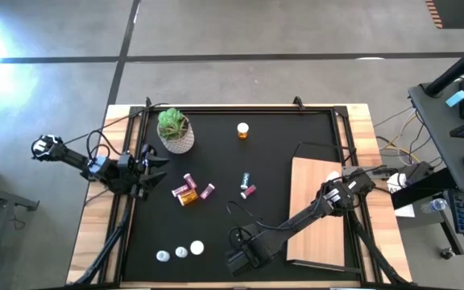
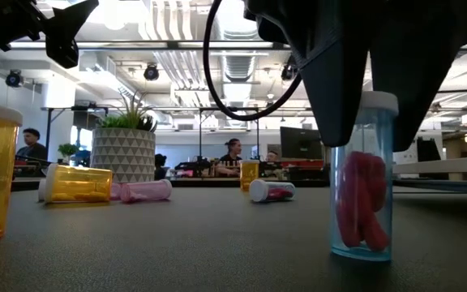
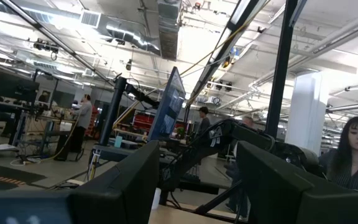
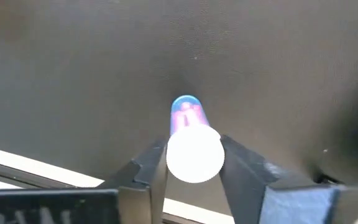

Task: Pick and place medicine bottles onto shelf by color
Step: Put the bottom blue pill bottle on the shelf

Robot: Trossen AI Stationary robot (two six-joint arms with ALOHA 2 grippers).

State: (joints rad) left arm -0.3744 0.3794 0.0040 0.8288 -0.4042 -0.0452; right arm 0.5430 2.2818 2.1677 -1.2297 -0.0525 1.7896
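Right gripper (image 4: 194, 163) stands over a small clear bottle (image 2: 362, 178), its two dark fingers (image 4: 148, 171) pressed against the white cap (image 4: 194, 153) from either side. In the low view this bottle stands upright on the black mat (image 1: 216, 153), near the mat's front edge, with pink-red pills inside a pale blue-tinted wall and a white lid on top. The shelf (image 1: 316, 209), a pale wooden board, lies flat just beside it on the mat's right part. Other bottles lie scattered: an amber one upright (image 1: 242, 129) at the far side, a pink and amber cluster (image 1: 190, 190) mid-mat, two more (image 1: 247, 185) nearer the middle, and three white caps (image 1: 180, 253) in a row at the front left. Left gripper (image 1: 147, 169) hangs at the mat's left edge beside the potted plant (image 1: 175, 129), fingers apart.
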